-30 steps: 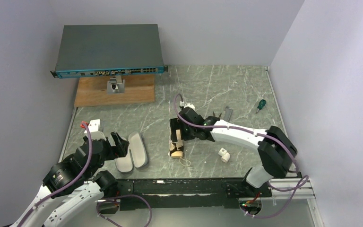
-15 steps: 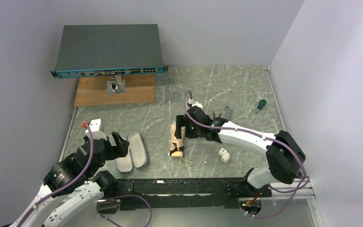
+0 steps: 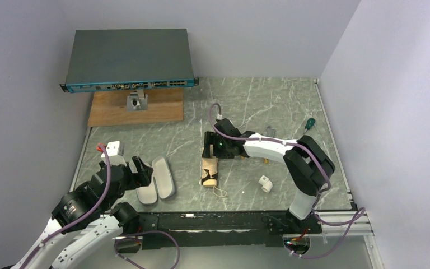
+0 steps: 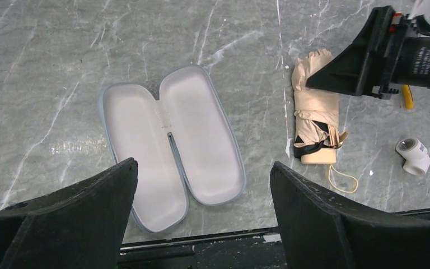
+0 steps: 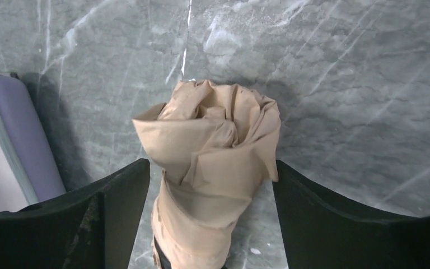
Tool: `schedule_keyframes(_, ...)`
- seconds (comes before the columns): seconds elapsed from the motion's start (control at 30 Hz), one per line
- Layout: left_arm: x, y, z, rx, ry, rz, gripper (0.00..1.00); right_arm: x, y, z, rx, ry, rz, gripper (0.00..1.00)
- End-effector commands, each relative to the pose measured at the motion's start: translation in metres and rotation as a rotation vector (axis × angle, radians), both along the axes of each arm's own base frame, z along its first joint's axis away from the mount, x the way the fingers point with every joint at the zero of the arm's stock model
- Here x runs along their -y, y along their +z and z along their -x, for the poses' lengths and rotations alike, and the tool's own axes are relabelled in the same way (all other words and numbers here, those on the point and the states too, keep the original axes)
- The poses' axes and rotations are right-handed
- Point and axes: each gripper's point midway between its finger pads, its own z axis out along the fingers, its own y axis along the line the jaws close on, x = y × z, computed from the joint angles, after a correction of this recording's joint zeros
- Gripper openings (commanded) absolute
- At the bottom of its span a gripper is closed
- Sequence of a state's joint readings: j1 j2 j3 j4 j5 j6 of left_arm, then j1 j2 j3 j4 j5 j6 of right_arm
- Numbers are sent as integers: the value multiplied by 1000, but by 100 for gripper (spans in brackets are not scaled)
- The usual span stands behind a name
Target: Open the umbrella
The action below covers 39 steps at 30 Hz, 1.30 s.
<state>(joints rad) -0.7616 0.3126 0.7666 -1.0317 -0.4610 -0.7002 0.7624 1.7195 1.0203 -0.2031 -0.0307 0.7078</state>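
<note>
The folded cream-beige umbrella [image 3: 209, 171] lies on the marble table, its tan handle and loop toward the near edge. It also shows in the left wrist view [image 4: 315, 109] and the right wrist view [image 5: 213, 151]. My right gripper [image 3: 208, 148] is open at the umbrella's far end. Its fingers [image 5: 89, 224] stand on either side of the bunched fabric without pressing it. My left gripper [image 3: 139, 169] is open and empty, above the open lavender-grey case [image 4: 171, 143], [image 3: 157, 179].
A white pipe fitting [image 3: 265, 183] lies right of the umbrella. A green screwdriver [image 3: 309, 124] and a grey metal piece [image 3: 269, 133] lie at the back right. A network switch [image 3: 129, 59] sits over a wooden board [image 3: 137, 106] at the back left.
My right gripper has come down at the umbrella's far end, and the right arm has folded in. The left arm has not moved.
</note>
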Motion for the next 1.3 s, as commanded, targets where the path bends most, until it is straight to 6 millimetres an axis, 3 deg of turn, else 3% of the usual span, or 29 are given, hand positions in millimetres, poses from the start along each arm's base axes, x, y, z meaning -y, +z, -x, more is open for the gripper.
schedule_keyframes(0.0, -1, 6, -1, 9, 12, 5, 89, -22, 2, -8, -3, 19, -70, 75)
schedule_keyframes(0.17, -1, 6, -1, 12, 10, 8, 89, -16, -1, -7, -3, 24, -47, 45)
schedule_keyframes(0.3, -1, 7, -1, 13, 8, 8, 89, -11, 20, -9, 45, 53, -59, 31)
schedule_keyframes(0.5, 4, 10, 0, 26, -26, 18, 91, -15, 66, 6, 120, 124, -213, 22)
schedule_keyframes(0.7, 19, 28, 4, 127, -140, 94, 94, -22, 119, 26, 230, 217, -418, 16)
schedule_keyframes(0.93, 79, 74, 22, 380, -459, 379, 98, -18, 194, 53, 402, 294, -669, 7)
schedule_keyframes(1.0, 96, 82, 27, 401, -537, 432, 98, -14, 215, 58, 449, 299, -730, 0)
schedule_keyframes(1.13, 125, 100, 38, 432, -704, 504, 98, -8, 249, 66, 513, 300, -816, 0)
schedule_keyframes(1.27, 148, 131, 51, 543, -861, 623, 98, -3, 281, 75, 562, 312, -907, 0)
